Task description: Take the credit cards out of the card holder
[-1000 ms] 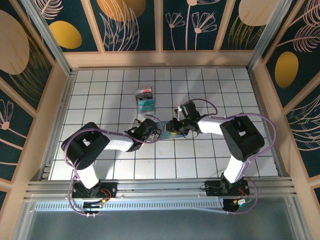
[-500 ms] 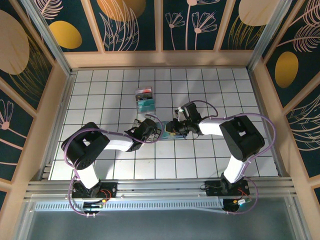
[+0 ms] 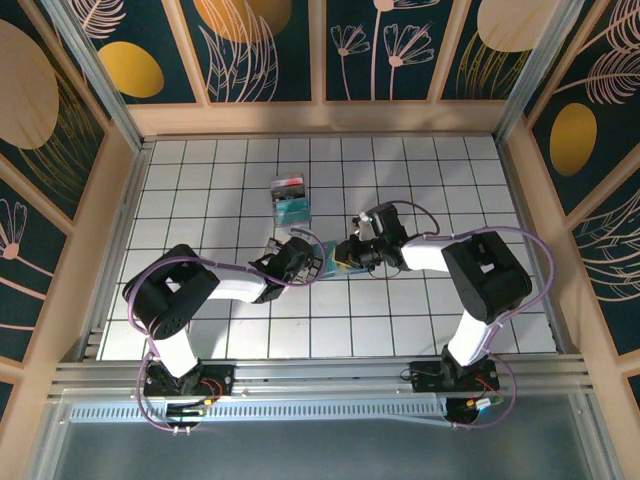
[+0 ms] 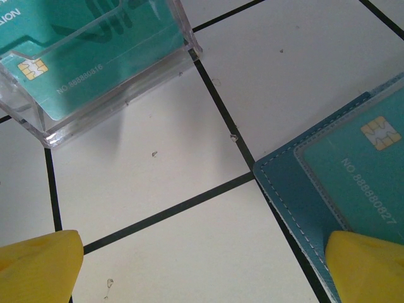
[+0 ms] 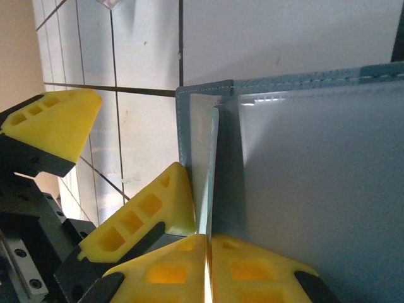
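The teal card holder (image 3: 334, 255) lies open on the tiles between my two grippers. In the left wrist view its stitched corner (image 4: 291, 189) shows a teal credit card (image 4: 360, 167) behind a clear window. My left gripper (image 4: 203, 247) is open, its right finger (image 4: 369, 265) resting on the holder's edge and its left finger on the bare tile. My right gripper (image 5: 208, 238) is shut on the thin edge of a teal card (image 5: 211, 170) that stands up from the holder (image 5: 208, 88). From above, the left gripper (image 3: 312, 262) and the right gripper (image 3: 352, 254) meet at the holder.
A clear plastic box (image 3: 291, 200) with a teal card and a red one stands on the tiles behind the holder; it is close ahead in the left wrist view (image 4: 95, 69). The left gripper's yellow fingers (image 5: 148, 211) sit right beside the right gripper.
My right gripper's fingers have come together on the thin card edge, and its wrist has turned slightly. The left arm has stayed put, still open.
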Controlling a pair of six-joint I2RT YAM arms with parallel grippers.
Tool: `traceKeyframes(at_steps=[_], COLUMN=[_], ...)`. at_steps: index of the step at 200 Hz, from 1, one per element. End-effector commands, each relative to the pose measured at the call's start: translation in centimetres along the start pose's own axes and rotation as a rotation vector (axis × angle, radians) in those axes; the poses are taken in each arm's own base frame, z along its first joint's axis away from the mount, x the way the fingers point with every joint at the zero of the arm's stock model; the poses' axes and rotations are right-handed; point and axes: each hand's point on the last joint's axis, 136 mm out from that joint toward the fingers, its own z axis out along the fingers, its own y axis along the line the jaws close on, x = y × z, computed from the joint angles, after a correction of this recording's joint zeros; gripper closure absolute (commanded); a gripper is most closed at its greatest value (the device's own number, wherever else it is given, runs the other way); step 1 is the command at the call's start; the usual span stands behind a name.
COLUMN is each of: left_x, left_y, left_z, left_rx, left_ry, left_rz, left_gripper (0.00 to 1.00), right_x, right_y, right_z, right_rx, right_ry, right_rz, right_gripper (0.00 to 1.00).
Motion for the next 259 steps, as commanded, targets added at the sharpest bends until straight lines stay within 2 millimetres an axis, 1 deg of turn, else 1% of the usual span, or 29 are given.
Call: traceKeyframes(at_steps=[1, 54, 124, 160, 182, 233, 259], left_x=[2.1, 2.4, 2.5, 2.5, 2.6, 2.5, 2.5], left_y=[-0.3, -0.2, -0.2, -0.1, -0.1, -0.1, 0.0], left_z=[0.4, 0.5, 0.6, 0.7, 0.7, 0.7, 0.7], left_rx=[0.007, -0.002, -0.003, -0.010, -0.011, -0.013, -0.017], left_ry=[0.082, 0.093, 0.096, 0.100, 0.100, 0.100, 0.100], left_rz=[0.040, 0.049, 0.049, 0.054, 0.056, 0.056, 0.057], left_gripper=[0.01, 0.01, 0.01, 0.01, 0.01, 0.01, 0.01], right_x=[-0.9, -1.1, -1.3, -1.4, -1.5, -1.6, -1.6], right_y=[2.3, 2.7, 1.6, 1.8, 1.8, 1.7, 1.4], right_z=[-1.0, -1.5, -2.0, -2.2, -2.2, -2.3, -2.4], right_rx=[-0.091, -0.118, -0.078, -0.084, -0.084, -0.079, -0.063], right_ry=[-0.036, -0.048, -0.060, -0.063, -0.065, -0.068, -0.071], right_rz=[-0.043, -0.035, -0.023, -0.026, -0.026, -0.023, -0.020], right_gripper=[0.89, 0.88, 0.88, 0.88, 0.84, 0.85, 0.87])
